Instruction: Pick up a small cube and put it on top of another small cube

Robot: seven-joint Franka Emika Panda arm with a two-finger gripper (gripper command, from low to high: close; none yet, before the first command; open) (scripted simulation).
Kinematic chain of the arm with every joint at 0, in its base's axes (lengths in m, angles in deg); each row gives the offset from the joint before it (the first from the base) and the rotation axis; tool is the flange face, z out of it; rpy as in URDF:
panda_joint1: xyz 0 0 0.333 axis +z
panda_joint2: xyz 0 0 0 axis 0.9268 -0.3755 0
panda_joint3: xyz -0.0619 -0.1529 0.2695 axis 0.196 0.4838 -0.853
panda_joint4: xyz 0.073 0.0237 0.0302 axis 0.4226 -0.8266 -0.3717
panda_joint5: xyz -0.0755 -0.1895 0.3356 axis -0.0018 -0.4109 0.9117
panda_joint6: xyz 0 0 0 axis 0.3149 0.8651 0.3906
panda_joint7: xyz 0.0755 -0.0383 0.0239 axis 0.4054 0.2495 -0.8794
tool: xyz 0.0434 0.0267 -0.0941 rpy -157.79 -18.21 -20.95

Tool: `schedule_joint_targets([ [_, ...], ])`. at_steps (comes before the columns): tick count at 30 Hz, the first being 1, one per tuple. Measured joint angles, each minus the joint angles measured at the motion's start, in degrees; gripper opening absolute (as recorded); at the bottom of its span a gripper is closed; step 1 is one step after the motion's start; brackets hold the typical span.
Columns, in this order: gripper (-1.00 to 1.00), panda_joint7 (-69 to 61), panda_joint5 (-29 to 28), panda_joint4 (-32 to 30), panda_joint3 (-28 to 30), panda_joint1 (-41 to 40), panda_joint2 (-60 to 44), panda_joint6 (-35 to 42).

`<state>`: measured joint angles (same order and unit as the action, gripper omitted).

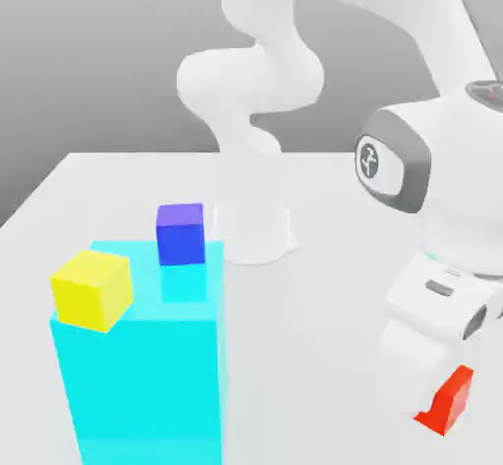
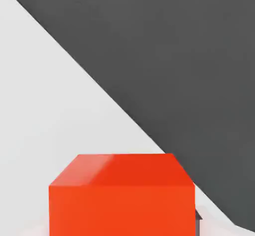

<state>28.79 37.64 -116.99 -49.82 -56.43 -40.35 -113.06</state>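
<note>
- The red-orange small cube [image 1: 450, 398] sits low at the exterior view's right, nearest the camera, partly hidden behind the white hand of the arm.
- The pincer [image 1: 439, 406] is clenched on the small cube; the white hand comes down onto it from above, and only one corner and side of the cube peek out past the hand.
- In the hand view the small cube [image 2: 122, 192] shows a lit top face and a flat front face, with the pale bench [image 2: 55, 105] behind it and dark ground past the bench's edge.
- The yellow cube [image 1: 91, 289] rests on the near corner of the tall cyan block [image 1: 147, 375], toward the exterior view's left.
- Farther back on that same cyan block stands another small cube [image 1: 181, 233], blue with a lighter violet top, upright, well apart from the small cube and apart from the yellow one.
- Behind it the arm's white base [image 1: 253, 227] rises from the bench [image 1: 88, 188], and the arm curves up and over to the exterior view's right.
</note>
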Motion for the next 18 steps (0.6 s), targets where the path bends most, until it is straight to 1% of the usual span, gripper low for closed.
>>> schedule_joint_targets([
  [5, -1.00, -1.87, 0.70, -3.28, 2.47, -5.60, 10.41, 6.90],
  [9, -1.00, -3.49, 1.35, -5.90, 4.39, -8.09, 18.63, 12.39],
  [18, -1.00, -6.99, 2.05, -11.82, 10.86, -14.25, 36.65, 24.67],
])
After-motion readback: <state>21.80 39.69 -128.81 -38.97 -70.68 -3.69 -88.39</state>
